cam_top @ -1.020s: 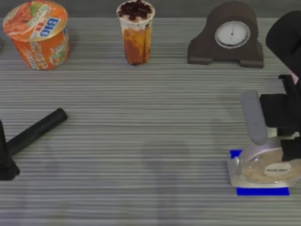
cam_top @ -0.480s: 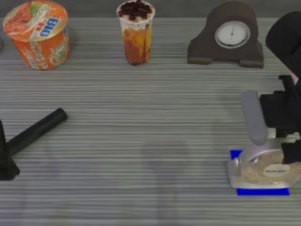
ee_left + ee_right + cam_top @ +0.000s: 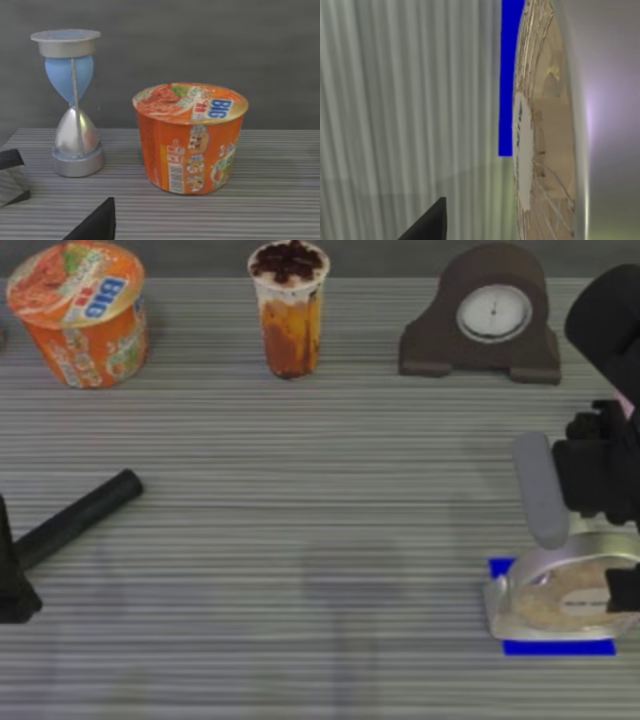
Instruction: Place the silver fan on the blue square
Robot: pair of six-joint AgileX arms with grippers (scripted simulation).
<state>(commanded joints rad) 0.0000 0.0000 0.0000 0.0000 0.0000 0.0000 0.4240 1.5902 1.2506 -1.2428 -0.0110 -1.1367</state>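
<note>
The silver fan (image 3: 556, 596) rests on the blue square (image 3: 556, 647) at the table's right front, its beige grille tilted upward and its grey housing (image 3: 540, 490) reaching toward the back. Only strips of blue show around its base. My right gripper (image 3: 614, 562) hovers over the fan's right side. In the right wrist view one dark fingertip (image 3: 433, 223) stands apart from the fan's grille (image 3: 540, 125), with the blue square (image 3: 510, 75) behind; the other finger is hidden. Nothing is gripped. My left arm (image 3: 70, 522) is parked at the table's left edge, its fingertip (image 3: 98, 225) over bare table.
Along the back edge stand an orange noodle cup (image 3: 82, 312), a dessert cup (image 3: 289, 308) and a dark wooden mantel clock (image 3: 482, 312). A blue and silver hourglass (image 3: 72, 102) stands beside the noodle cup (image 3: 190, 137) at the back left.
My right gripper is still close to the fan. The fan stays in place on the blue square. The left arm is still.
</note>
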